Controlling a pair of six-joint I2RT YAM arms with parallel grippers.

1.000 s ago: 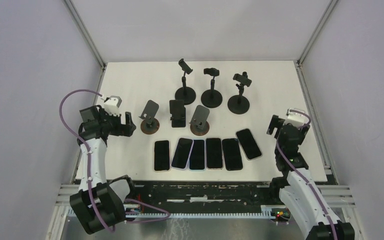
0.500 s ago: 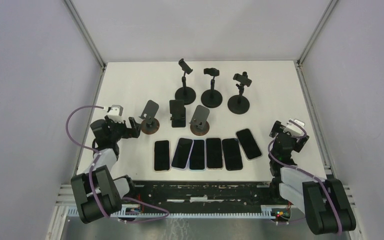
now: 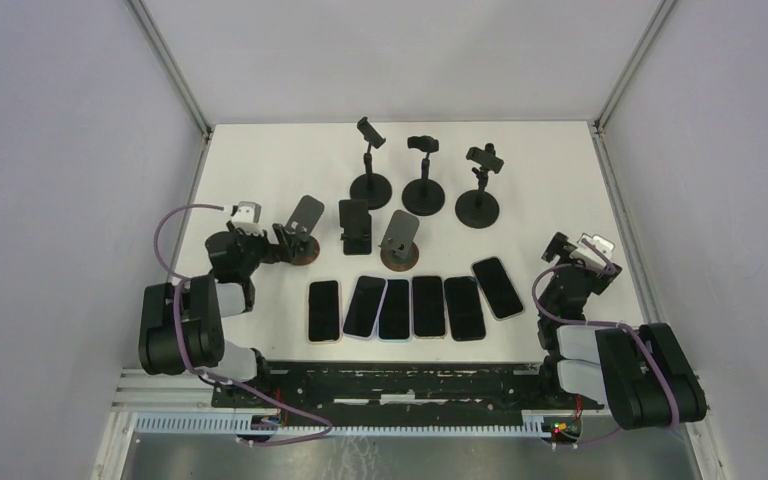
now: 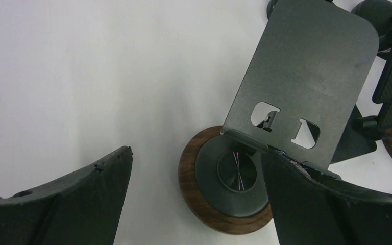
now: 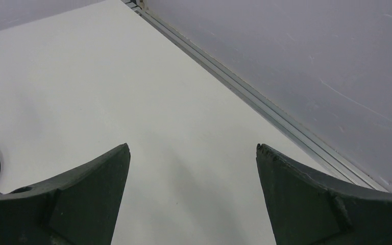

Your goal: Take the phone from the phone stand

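Both grippers stand with their jaws spread wide and nothing between them. The left gripper hangs low just to the left of an empty plate stand, whose tilted metal plate and wood-rimmed round base fill its wrist view; one finger sits right beside the base, though contact cannot be confirmed. The right gripper points at bare table near the right-hand wall rail, well apart from everything. Further out, a row of six phones lies flat on the table near the arms, the rightmost one angled. Behind them are a black folding stand and a second plate stand, with three tall clamp stands at the back. No stand clearly carries a phone. Only the black folding stand shows a dark upright panel that could be one, and it is too small to tell. Judged from this, the removal is either finished or that middle stand is the last target. If so, the left gripper, being nearest, would need to pass the empty plate stand, grip the panel by its side edges and lift it up and clear without tipping the stand.
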